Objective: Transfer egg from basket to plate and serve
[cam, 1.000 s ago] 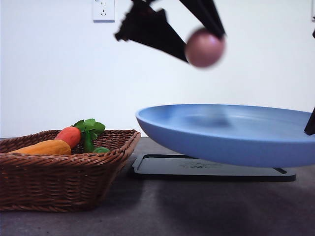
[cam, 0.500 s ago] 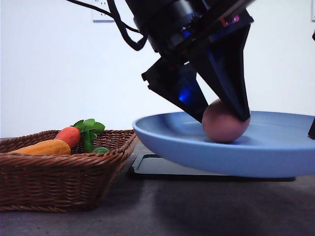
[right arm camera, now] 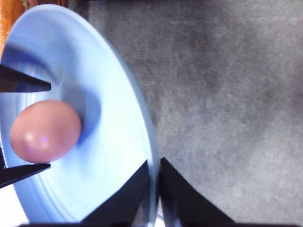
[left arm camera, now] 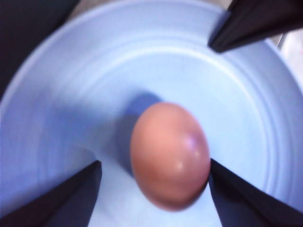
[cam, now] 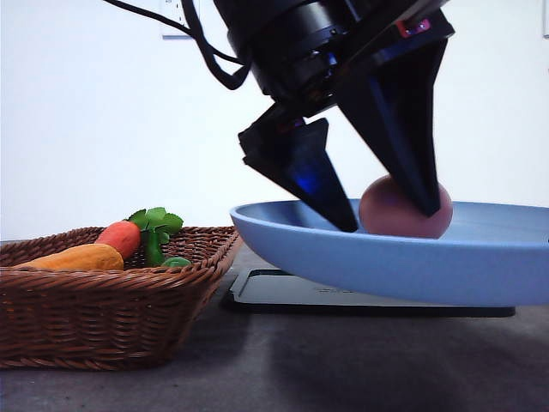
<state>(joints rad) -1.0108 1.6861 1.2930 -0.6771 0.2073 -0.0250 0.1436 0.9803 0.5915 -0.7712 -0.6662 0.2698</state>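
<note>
The left tool (cam: 390,219) hangs over the light-blue plate (cam: 343,257) with its two dark fingers (cam: 304,172) spread wide, their tips down inside the plate. The egg (cam: 405,209) lies on the plate's floor between them. In the left wrist view, one finger (left arm camera: 236,194) sits right against the egg (left arm camera: 170,153) and the other is apart from it, with bare plate (left arm camera: 71,109) between. Whether the near finger actually presses the shell I cannot tell.

The right tool (right arm camera: 155,189) is closed narrow on the plate's rim (right arm camera: 142,123), one finger above it and one below, and holds the plate off the bench (cam: 274,378), tilted a little. In the right wrist view, the egg (right arm camera: 45,131) rests in the plate's hollow, with the left tool's fingertips (right arm camera: 28,85) on either side of it.

Under the raised plate a flat black tray (cam: 274,296) lies on the bench. To the robot's left stands the dark-brown wicker basket (cam: 111,318), well apart from the egg. It holds a red-orange carrot-like vegetable (cam: 120,238) with green leaves (cam: 157,221), a yellow-orange elongated vegetable (cam: 73,257) and a small green piece (cam: 177,262). A white wall socket (cam: 176,10) sits high on the wall behind.
</note>
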